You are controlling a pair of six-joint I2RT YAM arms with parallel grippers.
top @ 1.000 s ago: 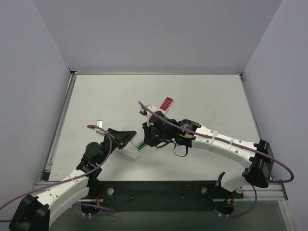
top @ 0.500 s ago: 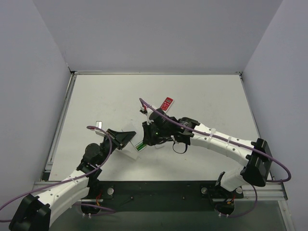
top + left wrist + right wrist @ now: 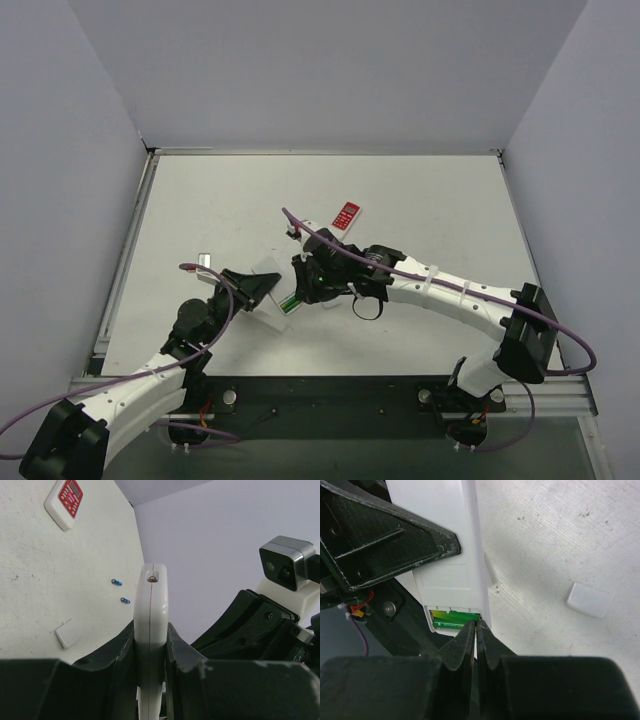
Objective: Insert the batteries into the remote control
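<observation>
The left gripper clamps the slim white plastic remote control on edge. The right gripper, fingers pressed together, points into the remote's open compartment beside a green cylindrical battery, whose print is unreadable.

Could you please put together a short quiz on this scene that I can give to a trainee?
1. True or false: the left gripper is shut on the white remote, holding it on edge.
2. Where are the closed tips of the right gripper? A) on the red remote. B) at the open battery compartment of the white remote. C) on the white cover lying on the table.
3. How many blue batteries lie on the table in the left wrist view?
Key: 1 true; 2 B; 3 two.
</observation>
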